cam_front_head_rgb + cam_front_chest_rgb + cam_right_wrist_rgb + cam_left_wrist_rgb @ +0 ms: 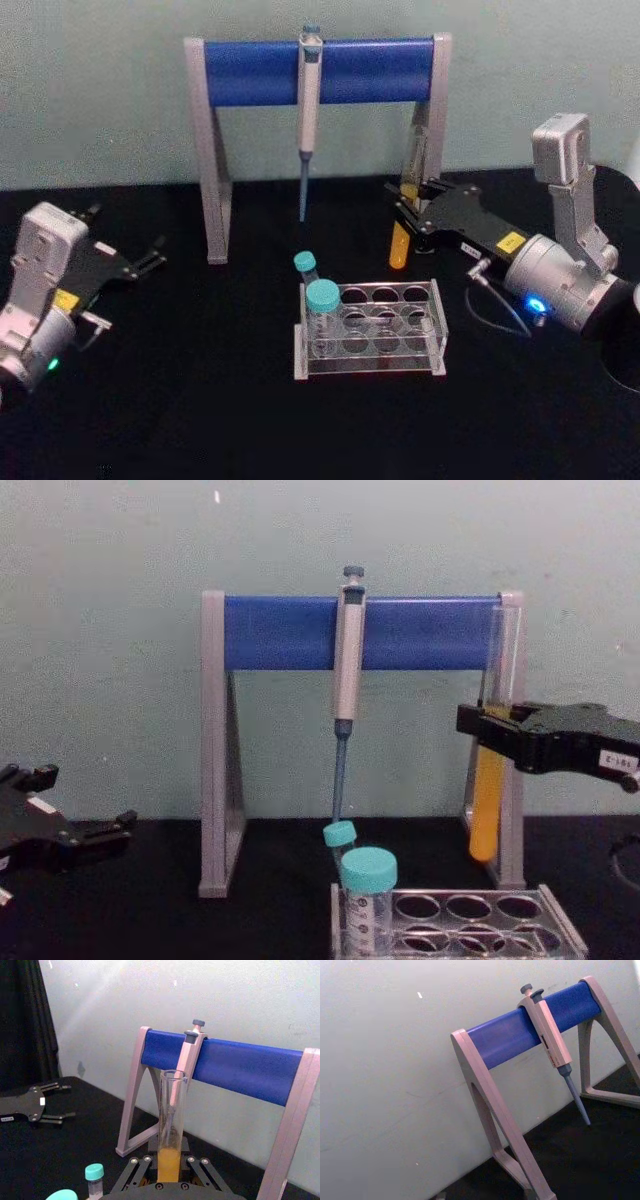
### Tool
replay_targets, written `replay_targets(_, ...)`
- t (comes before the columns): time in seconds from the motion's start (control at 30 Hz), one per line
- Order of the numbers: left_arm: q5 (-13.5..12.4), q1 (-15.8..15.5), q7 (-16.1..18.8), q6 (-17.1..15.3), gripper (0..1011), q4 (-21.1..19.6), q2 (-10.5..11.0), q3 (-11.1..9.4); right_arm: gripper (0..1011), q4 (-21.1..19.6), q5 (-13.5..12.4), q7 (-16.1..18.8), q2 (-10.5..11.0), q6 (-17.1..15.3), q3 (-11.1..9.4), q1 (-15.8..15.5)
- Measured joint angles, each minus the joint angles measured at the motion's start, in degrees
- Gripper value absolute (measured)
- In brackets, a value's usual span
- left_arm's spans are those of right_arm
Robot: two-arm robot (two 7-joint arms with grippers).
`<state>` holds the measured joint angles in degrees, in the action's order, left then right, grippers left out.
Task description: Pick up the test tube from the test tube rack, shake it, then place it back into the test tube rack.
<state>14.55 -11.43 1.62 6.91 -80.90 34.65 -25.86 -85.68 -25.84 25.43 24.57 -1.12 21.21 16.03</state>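
I have the right gripper (410, 212) out over the counter (200, 400), its jaws clamped on the test tube (399, 248) about halfway up its length. The tube is out of the rack (438, 325). It is held nearly upright in the air, just behind the rack's right rear corner and in front of the right leg of the pipette stand (215, 150). Orange-yellow liquid fills its lower part. Two teal-capped tubes (322, 298) stand at the rack's left end. A pipette (309, 100) hangs from the stand's blue bar. My left gripper (130, 240) sits low at the left, well apart from the rack, jaws apart and holding nothing.
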Motion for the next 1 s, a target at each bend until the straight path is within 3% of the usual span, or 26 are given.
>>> replay_targets(1.0, 0.0, 0.0, 0.0, 0.0, 1001, 0.0, 0.0, 0.0, 232, 0.1, 0.0, 0.6, -0.1, 0.2, -0.2, 0.0)
